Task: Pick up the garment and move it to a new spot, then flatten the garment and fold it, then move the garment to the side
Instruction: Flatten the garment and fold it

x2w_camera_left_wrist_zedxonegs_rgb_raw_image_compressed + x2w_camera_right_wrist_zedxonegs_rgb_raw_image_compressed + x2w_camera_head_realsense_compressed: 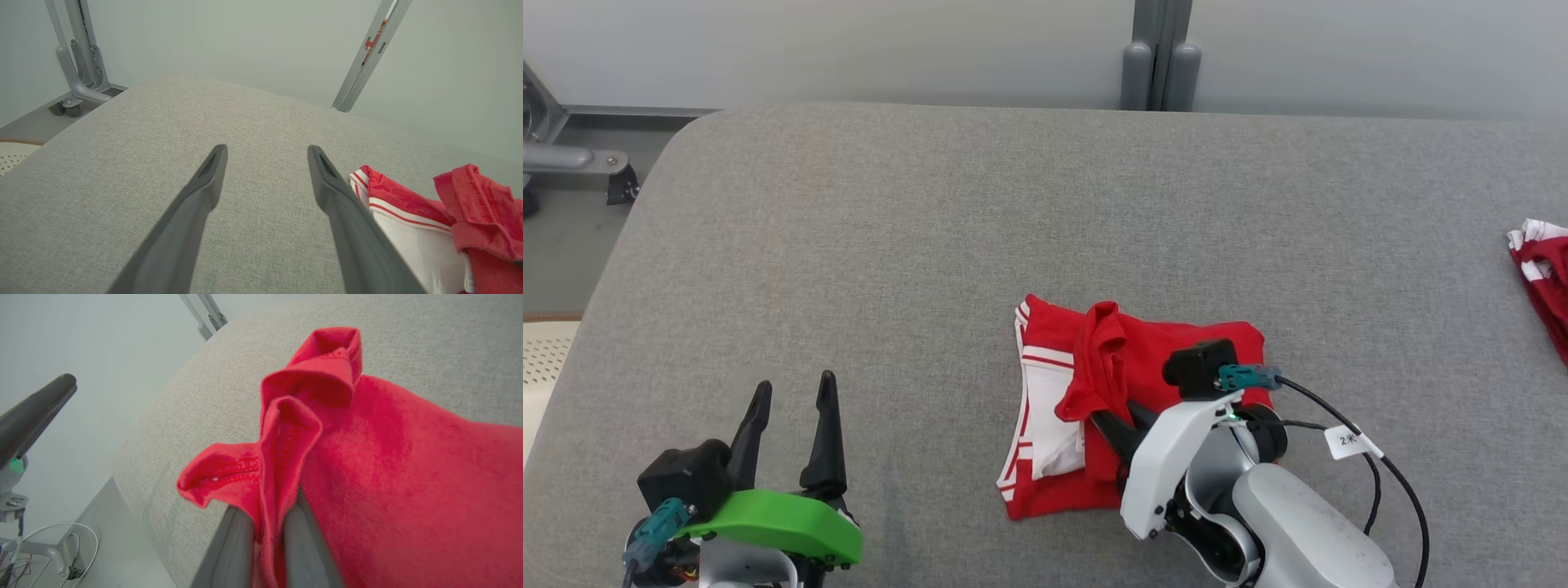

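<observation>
A red garment (1176, 351) with white panels and stripes lies partly folded on the grey padded table (931, 245), near its front middle. My right gripper (1115, 426) is shut on a raised red fold of it; the right wrist view shows the garment (388, 465) bunched and pinched between both fingers (233, 547). My left gripper (792, 408) hovers open and empty over bare table at the lower left, well apart from the cloth. In the left wrist view its fingers (204, 183) spread wide, with the garment (408, 204) to their right.
Another red and white cloth (1543, 278) lies at the table's right edge. A grey post (1160, 57) stands behind the far edge. Metal frame parts (572, 155) sit off the left corner, beside a pale perforated surface (543, 359).
</observation>
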Robot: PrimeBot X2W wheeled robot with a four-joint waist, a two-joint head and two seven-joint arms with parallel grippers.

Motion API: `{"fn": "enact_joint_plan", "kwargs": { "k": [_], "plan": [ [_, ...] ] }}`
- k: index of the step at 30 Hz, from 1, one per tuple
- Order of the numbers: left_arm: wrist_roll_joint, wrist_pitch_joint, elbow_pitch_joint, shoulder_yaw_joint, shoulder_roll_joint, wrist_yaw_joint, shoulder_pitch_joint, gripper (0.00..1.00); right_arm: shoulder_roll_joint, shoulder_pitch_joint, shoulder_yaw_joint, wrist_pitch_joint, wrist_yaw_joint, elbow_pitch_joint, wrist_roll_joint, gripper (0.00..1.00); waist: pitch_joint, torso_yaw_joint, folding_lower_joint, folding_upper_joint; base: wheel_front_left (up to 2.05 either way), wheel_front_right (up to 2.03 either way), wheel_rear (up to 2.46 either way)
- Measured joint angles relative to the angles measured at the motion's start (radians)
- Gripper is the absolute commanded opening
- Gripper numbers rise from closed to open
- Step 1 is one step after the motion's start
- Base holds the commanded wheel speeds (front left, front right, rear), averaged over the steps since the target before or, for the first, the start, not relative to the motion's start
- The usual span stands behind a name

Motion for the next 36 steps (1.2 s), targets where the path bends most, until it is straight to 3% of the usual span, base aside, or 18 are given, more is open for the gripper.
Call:
{"fn": "enact_joint_plan", "kwargs": {
  "k": [2, 14, 25, 36],
  "plan": [
    [-0.001, -0.002, 0.005, -0.001, 0.0, -0.001, -0.001, 1.0, 0.0, -0.024, 0.022, -0.025, 0.0, 0.044, 0.02, 1.0, -0.001, 0.009, 0.0, 0.0, 0.0, 0.0, 0.0],
    [-0.006, -0.005, 0.02, -0.015, 0.0, -0.003, -0.002, 1.0, 0.002, -0.08, 0.105, -0.15, 0.0, 0.108, 0.086, 1.0, -0.02, 0.008, 0.0001, 0.0, 0.0, 0.0, 0.0],
    [-0.007, -0.008, 0.018, -0.033, 0.001, -0.002, 0.001, 1.0, 0.001, -0.036, -0.09, -0.238, 0.0, 0.112, -0.092, 1.0, -0.035, -0.028, 0.0, 0.0, 0.0, 0.0, 0.0],
    [0.0, -0.038, 0.034, -0.061, -0.017, -0.011, -0.003, 1.0, 0.001, 0.062, -0.277, -0.306, 0.0, 0.005, -0.23, 1.0, -0.035, -0.042, 0.0001, 0.0, 0.0, 0.0, 0.0]
  ]
}}
